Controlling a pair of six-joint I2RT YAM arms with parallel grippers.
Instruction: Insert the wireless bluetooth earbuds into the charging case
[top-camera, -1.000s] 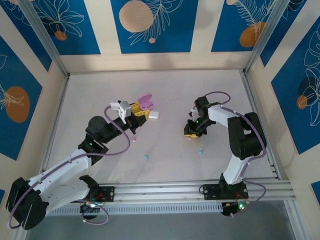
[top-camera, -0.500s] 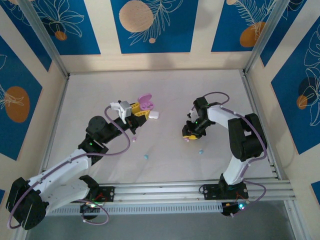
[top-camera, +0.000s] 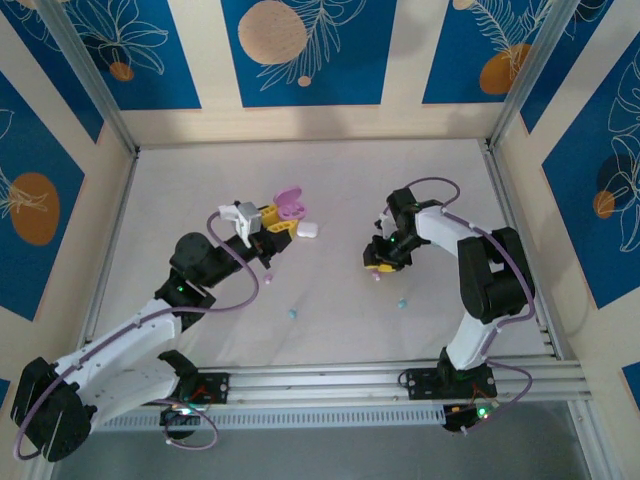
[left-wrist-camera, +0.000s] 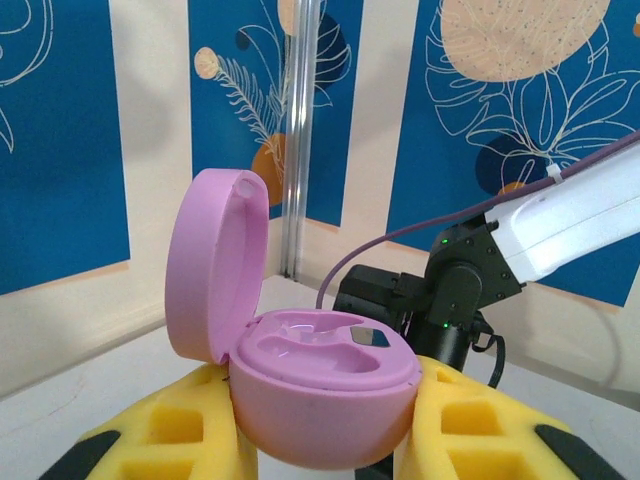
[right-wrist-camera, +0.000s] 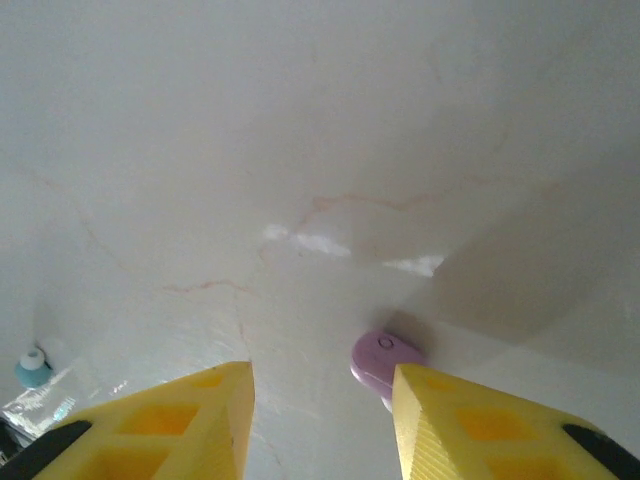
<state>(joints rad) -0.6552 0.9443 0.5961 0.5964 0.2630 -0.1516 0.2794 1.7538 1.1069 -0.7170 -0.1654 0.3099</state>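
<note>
The pink case is pinched in the left gripper, yellow fingers pressed against its two sides. It sits level with its hollows facing up. The lid is swung open on the left and stands nearly upright, leaning slightly away from the base.

From above, the pink case sits over the middle of the table, with a white case just beside it. The right gripper hangs low, off to the right of the pink case. Two teal earbuds lie apart, nearer the arm bases than the pink case.

The right wrist camera shows the right gripper with its fingers spread and nothing between them. The pink earbud lies on the table against the inner edge of one finger. Its long axis slants down toward that finger, and the lower end is hidden. One teal earbud sits at the left edge.

The table is pale and glossy. The wall panels are blue and cream with leaf prints.
</note>
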